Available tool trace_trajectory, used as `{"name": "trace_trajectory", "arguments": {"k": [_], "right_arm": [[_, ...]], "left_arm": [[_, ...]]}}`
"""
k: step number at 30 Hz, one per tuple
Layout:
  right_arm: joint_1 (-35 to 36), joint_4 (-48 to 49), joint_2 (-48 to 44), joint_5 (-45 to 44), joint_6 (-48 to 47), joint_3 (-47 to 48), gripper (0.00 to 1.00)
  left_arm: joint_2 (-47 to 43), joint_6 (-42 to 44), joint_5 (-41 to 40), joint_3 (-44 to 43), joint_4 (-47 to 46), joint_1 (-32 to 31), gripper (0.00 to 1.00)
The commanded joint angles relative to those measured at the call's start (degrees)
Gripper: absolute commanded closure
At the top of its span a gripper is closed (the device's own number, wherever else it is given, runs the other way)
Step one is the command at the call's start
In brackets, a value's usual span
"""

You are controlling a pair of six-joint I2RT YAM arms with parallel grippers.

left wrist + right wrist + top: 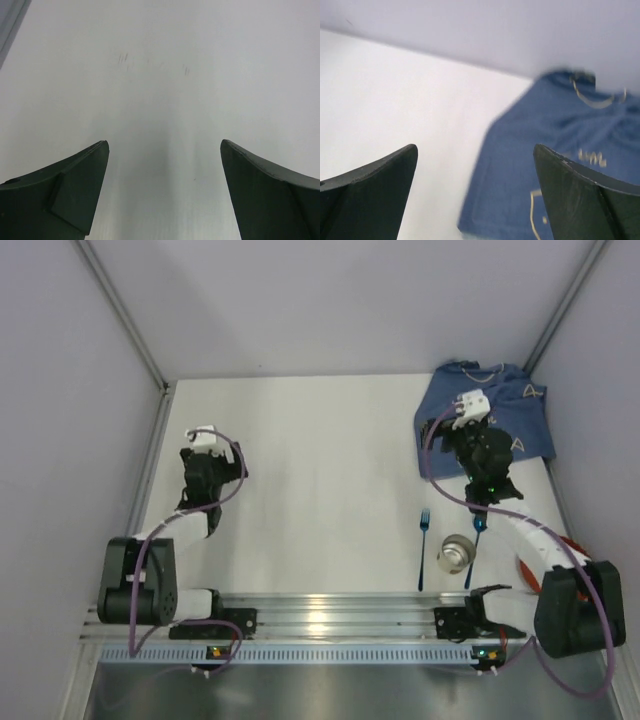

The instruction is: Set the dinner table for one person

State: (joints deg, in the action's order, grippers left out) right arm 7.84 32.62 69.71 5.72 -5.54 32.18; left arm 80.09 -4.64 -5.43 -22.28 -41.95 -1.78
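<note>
The white dinner table (320,450) fills the top view. A dark blue cloth mat (515,405) with pale line drawings lies rumpled at its far right; it also shows in the right wrist view (555,150). My right gripper (462,428) hangs open and empty over the mat's left edge (476,146). A blue fork (423,545), a metal cup (456,554) and a second blue utensil (474,552) lie near the right front. My left gripper (203,455) is open and empty above bare tabletop (164,142) at the left.
An orange rimmed thing (522,575) shows partly under the right arm at the front right. Grey walls stand close on the left, far and right sides. A metal rail (320,615) with the arm bases runs along the near edge.
</note>
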Motion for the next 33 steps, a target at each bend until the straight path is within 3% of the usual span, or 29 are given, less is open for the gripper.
{"name": "trace_trajectory", "arguments": {"k": [1,2,3,5,8,10,12,17,22,33], "right_arm": [[3.76,-13.35,-7.13,3.77,4.10,16.88,0.00],[3.68,-16.51,-7.31,-2.14,9.44,19.64,0.00],[3.59,-26.72,-6.96,-8.38,22.46,22.19,0.00],[1.76,-33.74,-4.17,-15.46,32.22,25.03,0.00],[-3.25,-47.26,4.16,-6.18,36.12,30.81,0.00],[-4.49,-56.39,9.27,-7.72,36.04,35.29,0.00],[-7.03,-59.59,11.14,-12.91,37.17,36.72,0.00],[-17.05,-72.40,20.89,-14.85,41.84,44.44,0.00],[-18.12,-76.30,29.58,-16.17,41.93,49.55,0.00],[-18.91,-78.58,42.60,-20.30,40.34,58.50,0.04]], "left_arm": [[-9.41,-6.86,1.98,-16.51,25.65,-0.59,0.01],[-10.13,-7.48,3.31,-18.83,28.91,-1.29,0.02],[-10.48,-9.92,3.41,-20.85,34.78,-1.56,0.02],[-11.19,-13.71,1.84,-25.50,38.33,-1.47,0.02],[-11.98,-20.04,3.93,-28.25,40.01,-1.56,0.01],[-11.72,-25.31,9.78,-30.09,44.64,-1.56,0.01],[-11.72,-29.69,12.45,-30.10,47.31,-2.69,0.01],[-13.91,-27.35,12.55,-25.53,50.20,-12.26,0.01],[-14.78,-25.33,13.78,-26.50,55.92,-13.86,0.02],[-14.18,-22.52,14.22,-28.07,58.65,-13.95,0.01]]}}
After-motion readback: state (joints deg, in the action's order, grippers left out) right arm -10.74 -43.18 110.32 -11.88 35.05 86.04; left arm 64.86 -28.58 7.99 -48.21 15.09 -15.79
